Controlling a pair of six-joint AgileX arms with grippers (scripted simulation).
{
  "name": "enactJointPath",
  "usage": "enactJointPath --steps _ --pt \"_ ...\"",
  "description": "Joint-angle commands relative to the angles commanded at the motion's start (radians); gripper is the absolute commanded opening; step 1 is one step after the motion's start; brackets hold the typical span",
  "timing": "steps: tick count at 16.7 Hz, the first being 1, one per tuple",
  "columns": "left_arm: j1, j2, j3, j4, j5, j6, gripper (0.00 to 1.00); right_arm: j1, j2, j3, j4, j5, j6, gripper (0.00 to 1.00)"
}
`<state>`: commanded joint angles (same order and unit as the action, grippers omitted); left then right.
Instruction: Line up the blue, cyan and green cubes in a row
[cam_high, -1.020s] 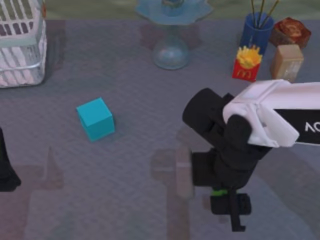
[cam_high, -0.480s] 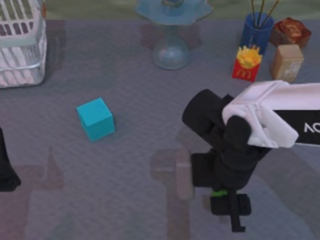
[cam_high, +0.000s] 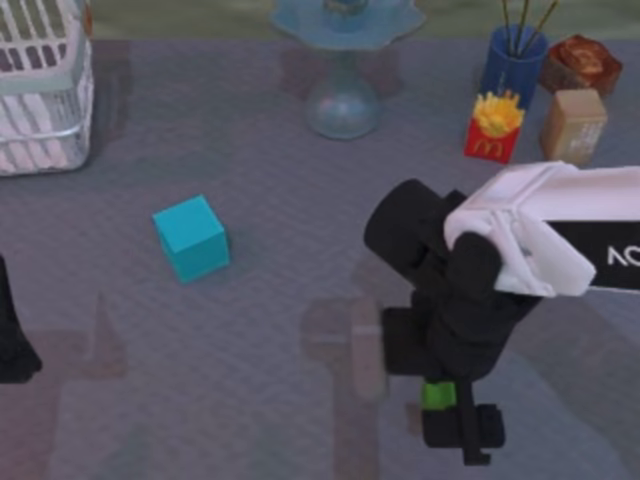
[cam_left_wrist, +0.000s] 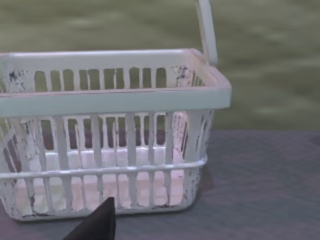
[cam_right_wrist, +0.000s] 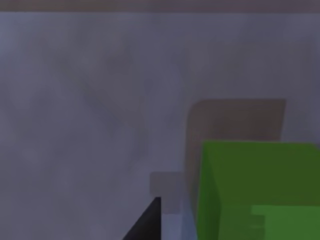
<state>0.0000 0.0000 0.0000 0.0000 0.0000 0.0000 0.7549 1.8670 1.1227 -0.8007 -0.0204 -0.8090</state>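
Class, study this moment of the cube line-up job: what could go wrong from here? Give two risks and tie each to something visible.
1. The green cube sits at the right gripper, mostly hidden under the arm from above; whether the grip is secure cannot be told, so it may slip.
2. The cyan cube lies far off to the left and turned askew, so the row may end up crooked. The blue cube is not in view.

One camera hangs overhead, looking down at a slant on the table. The left wrist camera looks level across the tabletop, close on the white basket, which the overhead view keeps in its far left corner. The right wrist camera points down past its pincer, very near the green cube, also glimpsed from overhead.
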Motion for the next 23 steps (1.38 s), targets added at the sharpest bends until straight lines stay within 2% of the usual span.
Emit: enactJointPath --steps 10,17,23 --pt "0.000 0.000 0.000 0.000 0.000 0.000 1.00 0.000 -0.001 0.003 -0.003 0.000 -0.001 1.00" --pt "0.000 0.000 0.000 0.000 0.000 0.000 1.00 0.003 -0.085 0.147 -0.241 -0.001 -0.009 1.00" --pt "0.000 0.000 0.000 0.000 0.000 0.000 1.00 0.001 -0.100 0.164 -0.267 -0.001 -0.008 1.00"
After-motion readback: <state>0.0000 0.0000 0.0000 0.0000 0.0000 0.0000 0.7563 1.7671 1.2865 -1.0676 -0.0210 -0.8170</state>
